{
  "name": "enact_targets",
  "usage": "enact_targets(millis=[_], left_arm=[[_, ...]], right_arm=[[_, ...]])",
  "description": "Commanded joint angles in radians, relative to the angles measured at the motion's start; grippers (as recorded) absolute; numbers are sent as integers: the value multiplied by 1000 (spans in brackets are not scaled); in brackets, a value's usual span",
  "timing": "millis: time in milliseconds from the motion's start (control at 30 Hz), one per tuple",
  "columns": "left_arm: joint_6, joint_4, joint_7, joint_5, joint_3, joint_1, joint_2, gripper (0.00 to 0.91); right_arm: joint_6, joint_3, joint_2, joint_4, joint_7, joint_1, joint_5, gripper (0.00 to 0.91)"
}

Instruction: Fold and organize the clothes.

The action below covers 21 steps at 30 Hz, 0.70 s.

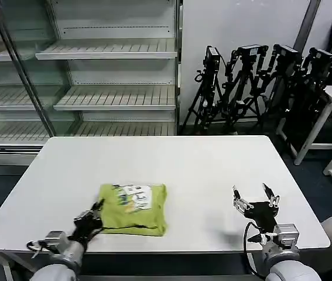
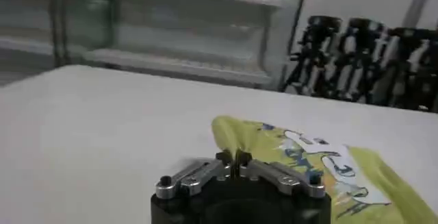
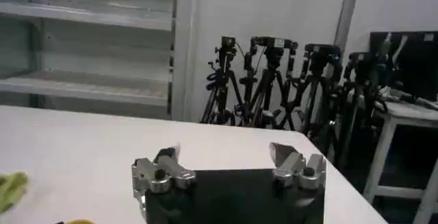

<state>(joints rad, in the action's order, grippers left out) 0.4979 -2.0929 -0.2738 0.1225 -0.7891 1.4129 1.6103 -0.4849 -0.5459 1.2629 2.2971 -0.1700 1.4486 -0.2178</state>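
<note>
A: Colours on show here — the T-shirt (image 1: 133, 209) is a plain lime yellow-green, folded up, and on top a white printed patch (image 1: 135, 196) with small green and orange marks.

B: And it sits on a white table (image 1: 201, 170), clean, no pattern at all.

A: The left gripper (image 1: 95, 212) is black; the left wrist view shows silver metal links on a black body.

B: Same scheme for the right gripper (image 1: 253, 195): silver fingers, black base.

A: Behind, pale grey-white shelves (image 1: 113, 50) and a row of black tripods (image 1: 253, 82).

white printed patch on T-shirt (image 1: 133, 208), lettering unreadable
</note>
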Motion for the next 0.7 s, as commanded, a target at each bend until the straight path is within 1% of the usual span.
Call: enact_targets(millis=[33, 133, 200, 333, 400, 500, 567, 633, 667, 700], left_arm=[[-41, 106, -55, -17, -299, -14, -594, 10], [-48, 144, -81, -24, -367, -9, -687, 0], [-55, 171, -94, -21, -419, 1, -743, 10], [-55, 192, -115, 26, -470, 30, -853, 10], [-54, 190, -115, 47, -477, 35, -875, 10], [-59, 189, -115, 40, -464, 33, -894, 10], [-63, 165, -112, 12, -434, 27, -888, 10], [-52, 90, -104, 20, -389, 22, -861, 10], [-44, 46, -91, 40, -339, 11, -834, 10], [-39, -44, -80, 58, -265, -2, -795, 10]], right_arm=[[1, 5, 2, 0, 0, -2, 4, 907], [2, 3, 2, 2, 1, 0, 6, 907], [3, -2, -1, 5, 1, 2, 6, 907], [6, -4, -1, 3, 1, 3, 6, 907], [8, -5, -1, 1, 1, 6, 6, 907], [10, -4, -3, -3, 1, 3, 7, 907], [10, -4, -3, -2, 1, 3, 7, 907], [10, -4, -2, 0, 0, 7, 8, 907], [10, -4, -1, -3, 1, 7, 9, 907], [10, -3, -1, -2, 1, 10, 12, 907]])
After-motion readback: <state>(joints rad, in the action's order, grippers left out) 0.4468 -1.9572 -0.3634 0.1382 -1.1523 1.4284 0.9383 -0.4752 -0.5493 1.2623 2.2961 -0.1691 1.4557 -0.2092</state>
